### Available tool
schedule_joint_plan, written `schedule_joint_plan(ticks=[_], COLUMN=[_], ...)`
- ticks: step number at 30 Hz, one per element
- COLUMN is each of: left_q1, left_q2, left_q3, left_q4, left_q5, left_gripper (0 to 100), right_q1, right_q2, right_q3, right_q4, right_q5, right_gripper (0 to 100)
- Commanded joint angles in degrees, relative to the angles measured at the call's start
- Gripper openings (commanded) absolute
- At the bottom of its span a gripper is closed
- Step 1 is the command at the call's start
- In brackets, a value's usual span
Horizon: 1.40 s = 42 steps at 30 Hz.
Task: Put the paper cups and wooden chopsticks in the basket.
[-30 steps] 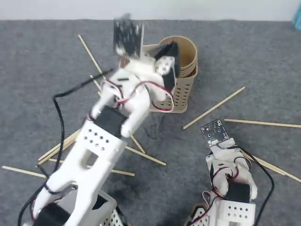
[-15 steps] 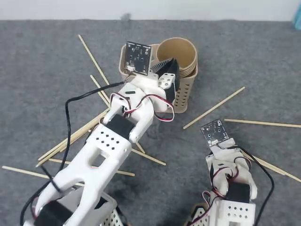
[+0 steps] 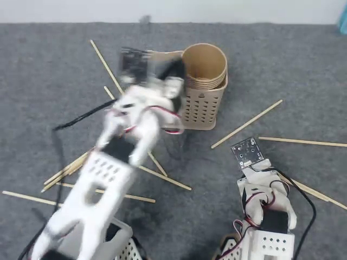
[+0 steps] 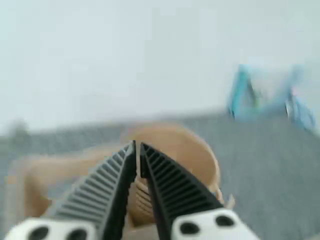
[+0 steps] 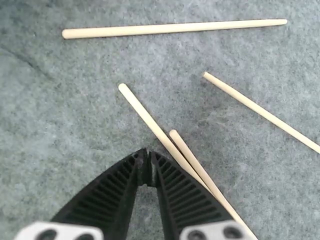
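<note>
Hovering with left gripper (image 4: 137,146) clenched on nothing, just beside the paper cups (image 3: 204,65) stacked inside the basket (image 3: 203,111); holding right gripper (image 5: 149,152) clenched too, empty, low over wooden chopsticks (image 5: 175,28) lying scattered on the grey mat (image 3: 282,65), outside the basket.

A grey felt mat (image 3: 303,81) covers the whole table. Along its far edge runs a pale, plain wall (image 3: 217,10). At the far right corner, a teal object (image 3: 344,21) pokes in, too cut off to identify.
</note>
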Motion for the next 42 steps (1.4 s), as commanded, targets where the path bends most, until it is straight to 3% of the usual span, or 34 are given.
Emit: schedule_joint_plan(ticks=[1,5,8,13,16,24,32,42], left_q1=[-6.9,-19.4,-30.8,-44.7,-49.1,-50.6,-48.4,-44.3], left_q2=[-14.1,-25.0,-29.2,-31.8,-31.9,-32.0,-31.7,-32.0], left_q3=[-3.2,-5.3,-2.9,12.8,24.6,43.7,45.8,46.2], left_q4=[11.5,30.8,38.2,33.1,27.7,17.1,17.1,17.1], left_q5=[-0.5,-0.8,-3.0,-3.4,-3.6,-12.0,-16.4,-18.0], left_gripper=[2,2,2,2,2,2,2,2], right_q1=[-0.4,-0.4,-0.4,-0.1,0.1,0.0,-0.4,-2.2], right_q2=[-0.8,-0.8,-0.8,-0.8,-0.8,-0.8,-0.8,-0.7], right_q3=[-0.2,-0.2,-0.2,-0.2,-0.4,-1.3,-2.0,-0.7], right_q4=[-1.1,-1.1,-1.1,-0.6,-0.5,0.7,2.6,-0.6], right_q5=[0.7,0.7,0.6,0.4,0.3,0.2,0.3,-2.6], right_gripper=[0.8,0.8,0.8,0.8,0.8,1.0,9.8,6.5])
